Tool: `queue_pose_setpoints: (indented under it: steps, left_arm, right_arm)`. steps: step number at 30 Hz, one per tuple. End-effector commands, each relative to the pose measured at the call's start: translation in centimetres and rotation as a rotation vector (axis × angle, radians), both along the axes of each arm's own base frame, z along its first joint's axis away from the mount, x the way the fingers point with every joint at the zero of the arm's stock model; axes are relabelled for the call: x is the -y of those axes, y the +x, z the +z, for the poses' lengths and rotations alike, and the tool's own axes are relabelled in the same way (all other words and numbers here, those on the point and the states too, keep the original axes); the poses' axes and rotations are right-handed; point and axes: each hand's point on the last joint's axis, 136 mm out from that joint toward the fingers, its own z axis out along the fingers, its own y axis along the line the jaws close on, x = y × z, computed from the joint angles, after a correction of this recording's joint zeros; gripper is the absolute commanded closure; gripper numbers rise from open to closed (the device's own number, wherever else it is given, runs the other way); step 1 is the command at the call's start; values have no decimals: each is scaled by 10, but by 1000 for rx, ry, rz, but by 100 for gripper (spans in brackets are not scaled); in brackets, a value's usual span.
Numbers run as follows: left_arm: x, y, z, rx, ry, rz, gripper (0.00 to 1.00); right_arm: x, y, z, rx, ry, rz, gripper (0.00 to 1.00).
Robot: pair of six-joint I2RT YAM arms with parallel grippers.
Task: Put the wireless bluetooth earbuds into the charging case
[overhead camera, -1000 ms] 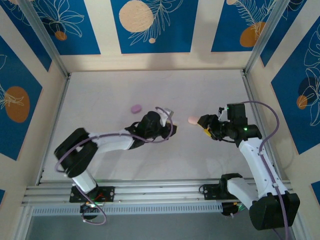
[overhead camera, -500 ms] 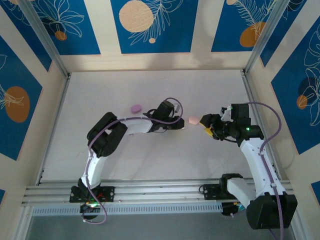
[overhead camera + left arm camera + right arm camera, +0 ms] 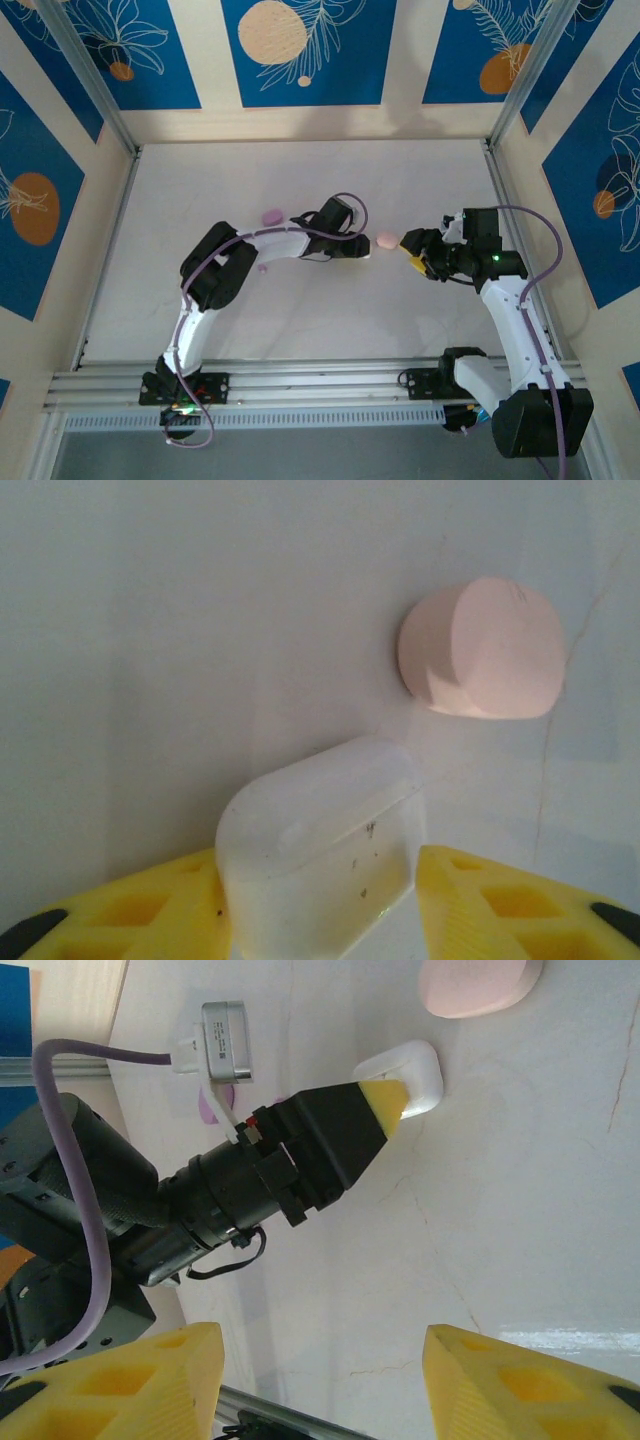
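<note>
Showing the left gripper (image 3: 318, 865) low over the white table (image 3: 300, 170), its two yellow fingers (image 3: 130, 910) flanking a white charging case (image 3: 320, 820). The case lies lid shut between the fingertips, filling the gap. Whether the fingers press on it or only stand against its sides cannot be told. A pink case (image 3: 485, 650), also shut, rests on the table just beyond the white one and a little to its right, apart from it.

The right gripper (image 3: 322, 1335) faces the left one from the other side of the pink case. Its fingers are spread wide with only bare table between them, holding nothing. In its wrist view the white case shows against the tip of a left finger, with the pink case beside it.

A lilac case (image 3: 272, 216) lies behind the left forearm, well apart from both grippers. A tiny lilac earbud (image 3: 263, 267), too small to make out in detail, lies near the left arm's elbow, far from either tool.
</note>
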Motion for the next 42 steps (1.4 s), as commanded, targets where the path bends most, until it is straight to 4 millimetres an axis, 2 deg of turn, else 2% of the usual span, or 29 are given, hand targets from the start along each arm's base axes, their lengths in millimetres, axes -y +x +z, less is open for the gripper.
queue_pose_setpoints:
  steps: [1, 7, 12, 17, 21, 24, 31, 42]
  left_arm:
    - [-26, 10, 22, 80, 120, -5, 46]
    - [-47, 19, 70, 246, 200, -55, 40]
    - [-102, 40, 89, 332, 298, -70, 39]
    - [-170, 65, 83, 364, 441, -145, 34]
    - [-202, 73, 73, 365, 527, -263, 29]
    - [-220, 78, 55, 371, 637, -359, 24]
    - [-238, 91, 33, 358, 661, -428, 21]
    - [-231, 99, 9, 274, 532, -509, 23]
  right_arm:
    - [-3, -4, -3, -14, 21, 22, 44]
    - [-4, -3, -3, -14, 27, 21, 44]
    - [-10, -3, 3, 26, 53, 68, 44]
    - [-22, -3, 11, 68, 115, 138, 43]
    - [-24, -2, 14, 97, 118, 150, 41]
    - [-28, -1, 17, 116, 127, 167, 38]
    - [-40, 1, 18, 132, 121, 214, 33]
    - [-49, 8, 6, 61, 95, 219, 33]
